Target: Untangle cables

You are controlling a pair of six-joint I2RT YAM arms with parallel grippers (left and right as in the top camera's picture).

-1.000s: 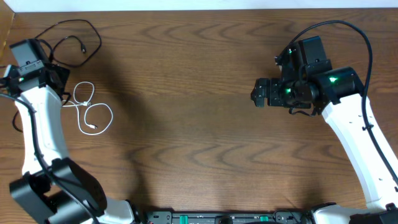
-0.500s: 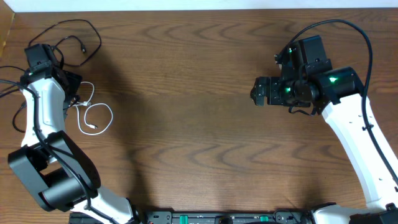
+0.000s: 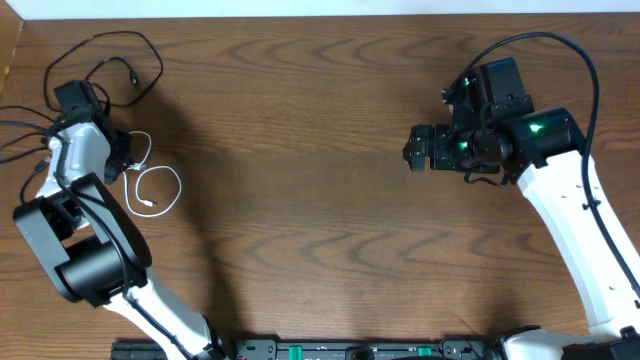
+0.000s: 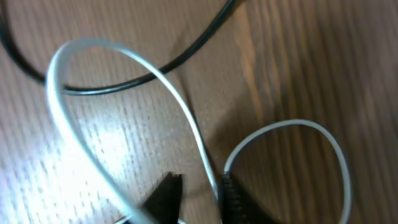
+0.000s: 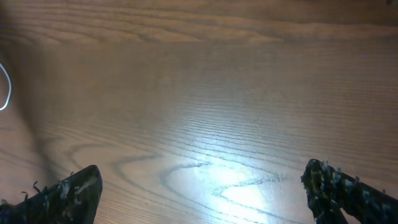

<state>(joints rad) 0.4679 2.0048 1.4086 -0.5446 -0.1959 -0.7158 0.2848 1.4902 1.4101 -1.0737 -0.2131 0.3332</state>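
The white cable (image 3: 180,185) lies in loops at the table's far left. A black cable (image 3: 150,45) curls just behind it near the back edge. My left gripper (image 3: 120,155) is down on the white loops. In the left wrist view its jaws (image 4: 199,190) stand narrow. The white cable (image 4: 186,112) runs between them against the right finger, and a small gap shows beside the left one. The black cable (image 4: 155,71) crosses under the white loop. My right gripper (image 3: 415,148) hovers open at the right over bare wood (image 5: 202,193), holding nothing.
More black wire bunches by the left arm's wrist (image 3: 95,75), close to the table's left edge (image 3: 8,70). A short arc of the white cable (image 5: 7,87) shows at the left edge of the right wrist view. The arm bases stand along the front edge.
The left arm swung in and down onto the white cable's loops, and its jaws narrowed from wide open around the cable. The right arm has not moved.
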